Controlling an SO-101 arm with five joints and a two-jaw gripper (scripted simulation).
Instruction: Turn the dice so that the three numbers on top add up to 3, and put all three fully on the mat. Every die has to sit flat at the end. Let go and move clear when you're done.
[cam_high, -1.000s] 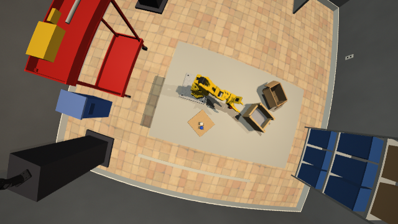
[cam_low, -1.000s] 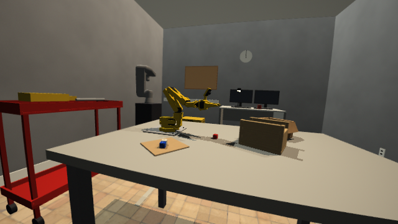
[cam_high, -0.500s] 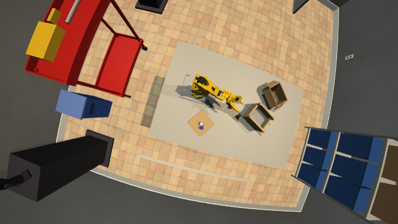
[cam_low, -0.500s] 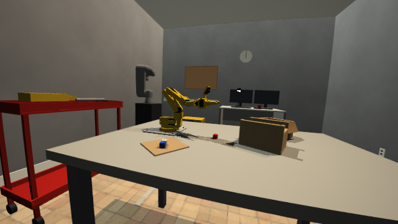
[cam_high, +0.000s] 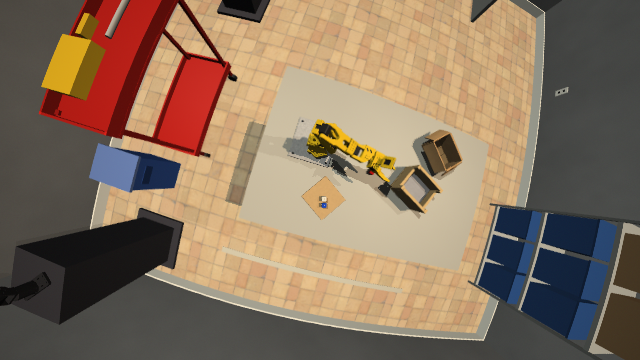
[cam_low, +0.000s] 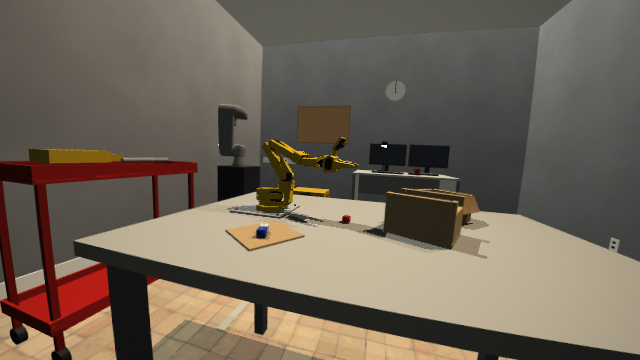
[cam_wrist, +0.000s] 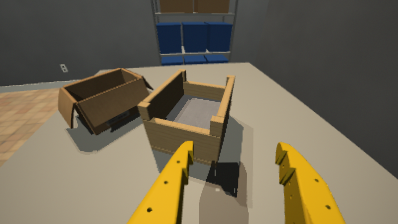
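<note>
A red die (cam_high: 371, 172) (cam_low: 346, 219) lies on the grey table, off the mat, below and behind the fingertips; the wrist view does not show it. A white die (cam_high: 324, 199) (cam_low: 264, 226) and a blue die (cam_high: 324, 205) (cam_low: 262, 232) stand close together on the square tan mat (cam_high: 311, 196) (cam_low: 287, 236). Whether they touch, and the numbers on top of all three dice, are too small to tell. My gripper (cam_high: 391, 170) (cam_low: 357, 165) (cam_wrist: 234, 146) is open and empty, raised high above the table and pointing level toward the wooden crate.
The wooden crate (cam_high: 406, 199) (cam_low: 420, 220) (cam_wrist: 182, 137) stands on the table beyond the fingertips. An open cardboard box (cam_high: 433, 156) (cam_low: 470, 202) (cam_wrist: 112, 104) stands beside it, tilted. The arm's base plate (cam_high: 300, 131) is near the mat.
</note>
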